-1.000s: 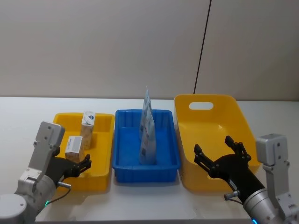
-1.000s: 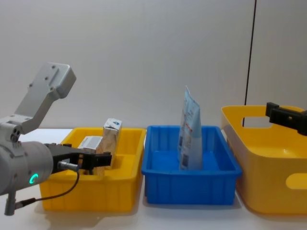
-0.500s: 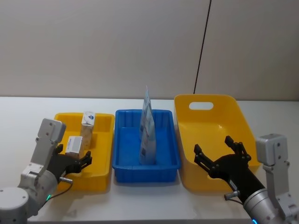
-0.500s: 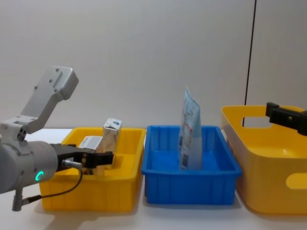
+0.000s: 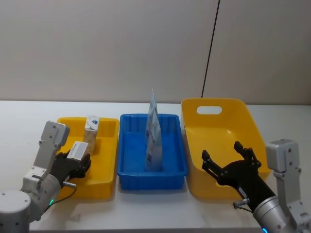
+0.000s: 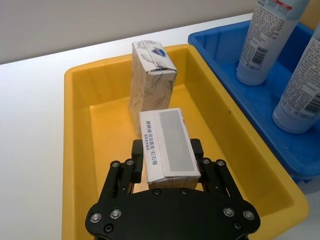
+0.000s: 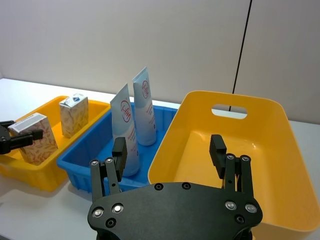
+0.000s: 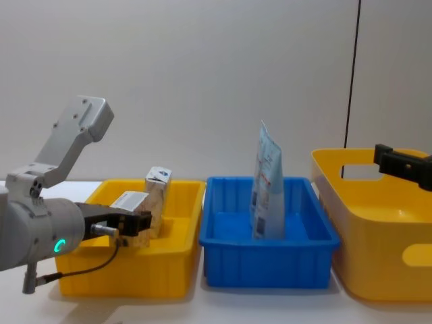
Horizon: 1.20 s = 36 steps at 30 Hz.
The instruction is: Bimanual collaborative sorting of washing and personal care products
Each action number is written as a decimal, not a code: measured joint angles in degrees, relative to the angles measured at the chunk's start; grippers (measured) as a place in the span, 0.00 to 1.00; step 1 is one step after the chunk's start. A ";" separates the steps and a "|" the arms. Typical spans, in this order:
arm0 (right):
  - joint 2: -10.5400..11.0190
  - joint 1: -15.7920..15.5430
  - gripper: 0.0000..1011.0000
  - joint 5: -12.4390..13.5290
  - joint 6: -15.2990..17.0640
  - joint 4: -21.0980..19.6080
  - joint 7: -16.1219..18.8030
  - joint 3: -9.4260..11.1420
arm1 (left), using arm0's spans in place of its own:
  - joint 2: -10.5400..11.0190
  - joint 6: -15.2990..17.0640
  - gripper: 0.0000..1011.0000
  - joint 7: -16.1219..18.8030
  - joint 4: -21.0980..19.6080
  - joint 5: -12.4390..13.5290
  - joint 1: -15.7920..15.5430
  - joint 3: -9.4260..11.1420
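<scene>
Over the leftmost bin, left hand is closing on the box (right hand splayed).

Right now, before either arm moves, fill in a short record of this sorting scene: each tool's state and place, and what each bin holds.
left tool: closing on the floral-print box, inside the small yellow bin
right tool: open, over the near side of the large yellow bin
small yellow bin: floral-print box, and a cream carton upright beyond it
blue bin: two tubes standing upright, crimped ends up
</scene>
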 joint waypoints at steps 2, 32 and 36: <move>0.00 0.00 0.99 0.00 0.00 0.00 0.00 0.00 | -0.02 -0.07 0.50 -0.08 0.06 0.06 -0.03 -0.05; 0.00 0.00 0.99 0.00 0.00 0.00 0.00 0.00 | 6.33 -1.32 0.38 -4.52 -15.43 2.96 4.42 -0.61; 0.00 0.00 0.99 0.00 0.00 0.00 0.00 0.00 | 8.31 -2.09 0.38 -6.88 -18.43 2.70 5.33 -1.00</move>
